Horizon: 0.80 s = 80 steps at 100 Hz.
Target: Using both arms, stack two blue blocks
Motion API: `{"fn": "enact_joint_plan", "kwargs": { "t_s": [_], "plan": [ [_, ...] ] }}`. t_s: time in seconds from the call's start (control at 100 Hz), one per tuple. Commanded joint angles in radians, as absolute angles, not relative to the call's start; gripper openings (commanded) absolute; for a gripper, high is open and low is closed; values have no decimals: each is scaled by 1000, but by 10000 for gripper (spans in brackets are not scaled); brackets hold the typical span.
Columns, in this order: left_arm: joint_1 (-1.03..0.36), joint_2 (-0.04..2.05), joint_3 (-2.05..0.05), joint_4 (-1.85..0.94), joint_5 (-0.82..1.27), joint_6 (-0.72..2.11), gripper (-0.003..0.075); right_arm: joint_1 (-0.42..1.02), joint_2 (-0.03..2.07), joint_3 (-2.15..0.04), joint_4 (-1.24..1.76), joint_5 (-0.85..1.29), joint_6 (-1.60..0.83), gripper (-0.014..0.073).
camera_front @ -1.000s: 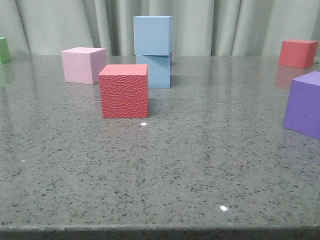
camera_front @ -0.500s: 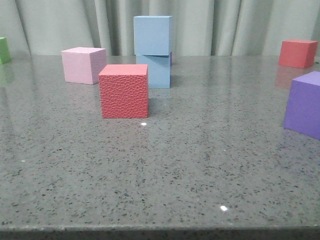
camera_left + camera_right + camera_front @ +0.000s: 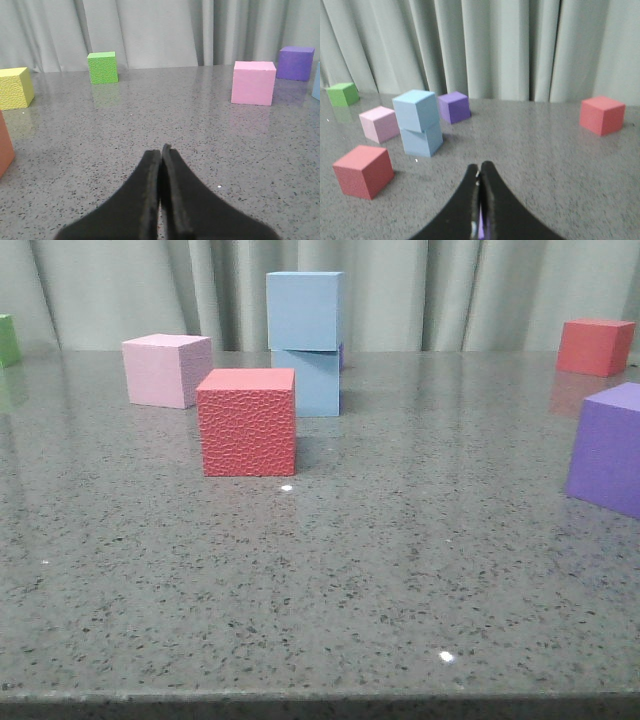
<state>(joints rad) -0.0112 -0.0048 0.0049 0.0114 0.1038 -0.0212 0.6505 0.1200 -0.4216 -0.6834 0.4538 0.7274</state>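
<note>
The two blue blocks stand stacked at the back middle of the table, the upper blue block (image 3: pixel 305 310) resting slightly askew on the lower blue block (image 3: pixel 315 386). The right wrist view shows the same stack, upper block (image 3: pixel 416 110) on lower block (image 3: pixel 422 139), off ahead of my right gripper (image 3: pixel 480 169). That gripper is shut, holds nothing and is well clear of the stack. My left gripper (image 3: pixel 161 150) is also shut and empty, low over bare table. A sliver of blue block (image 3: pixel 317 80) shows at that view's edge. Neither gripper appears in the front view.
A red textured cube (image 3: pixel 247 422) sits just in front of the stack, with a pink cube (image 3: pixel 165 370) beside it. A purple cube (image 3: pixel 608 448) and a red cube (image 3: pixel 594 346) are on the right. A green cube (image 3: pixel 103 67) and a yellow cube (image 3: pixel 15 88) are on the left.
</note>
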Motion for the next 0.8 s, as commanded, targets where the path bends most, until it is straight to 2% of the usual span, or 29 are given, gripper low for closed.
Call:
{"fn": "enact_joint_plan", "kwargs": {
  "t_s": [0.0, 0.44, 0.79],
  "plan": [
    [-9, -38, 7, 13, 27, -22, -19, 602, 144, -421, -690, 292, 675, -113],
    [-9, -38, 7, 13, 27, -22, -19, 264, 144, -243, -147, -72, 150, -113],
    [-9, -38, 7, 13, 27, -22, -19, 74, 139, -100, -81, -172, 138, -113]
  ]
}}
